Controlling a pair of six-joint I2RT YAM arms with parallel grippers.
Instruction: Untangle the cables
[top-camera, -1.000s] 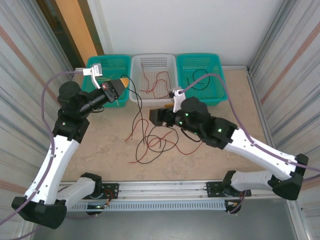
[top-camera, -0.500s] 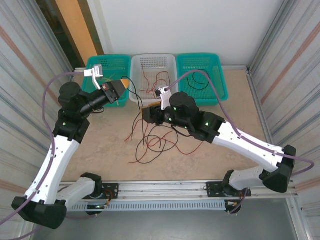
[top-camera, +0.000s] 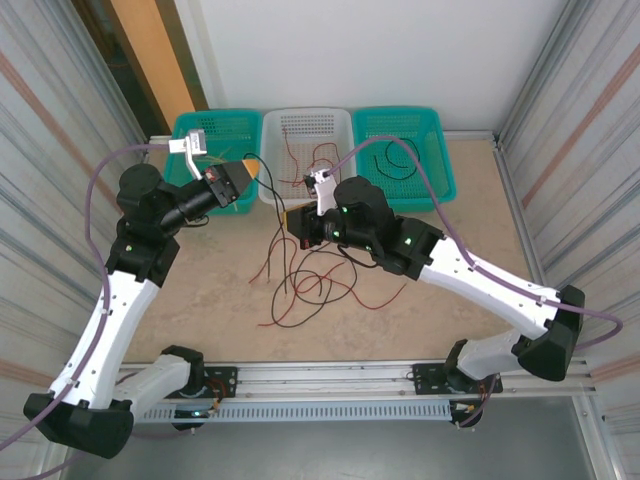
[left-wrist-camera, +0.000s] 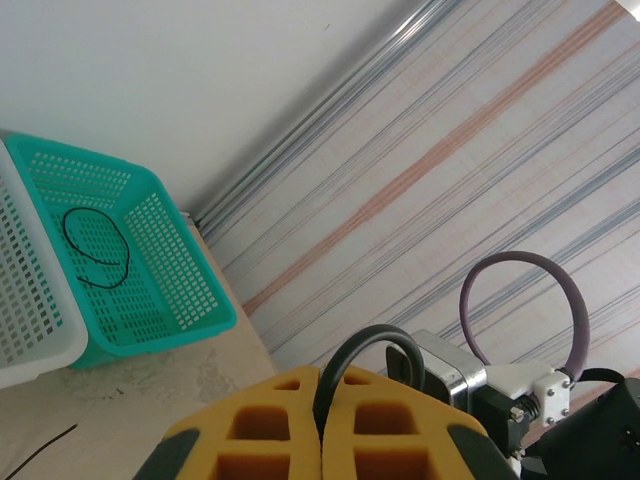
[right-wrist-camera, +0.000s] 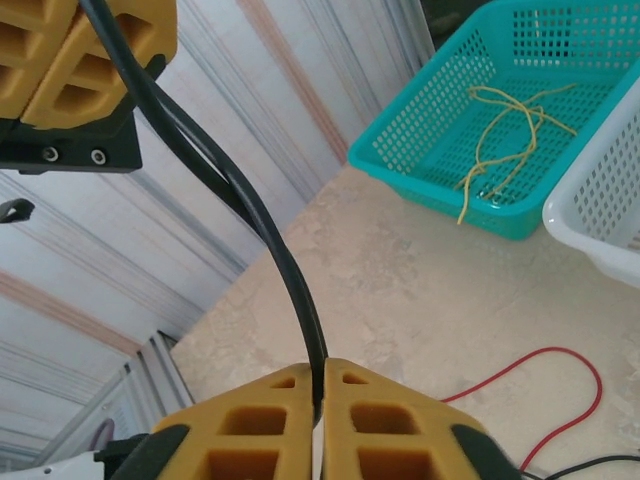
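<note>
Over the surface (right-wrist-camera: 420, 280), left pincer (left-wrist-camera: 320, 400) and right pincer (right-wrist-camera: 322, 390) are both clamping one black cable (right-wrist-camera: 215, 160) that hangs slack between them, apparently to tease it loose.

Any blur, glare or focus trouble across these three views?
Top external: even soft light, faint shadows, the thin cables on the table readable. Left wrist: sharp, no glare, left fingers cropped by the bottom edge. Right wrist: black cable and right fingers crisp up close, teal basket behind also in focus.
</note>
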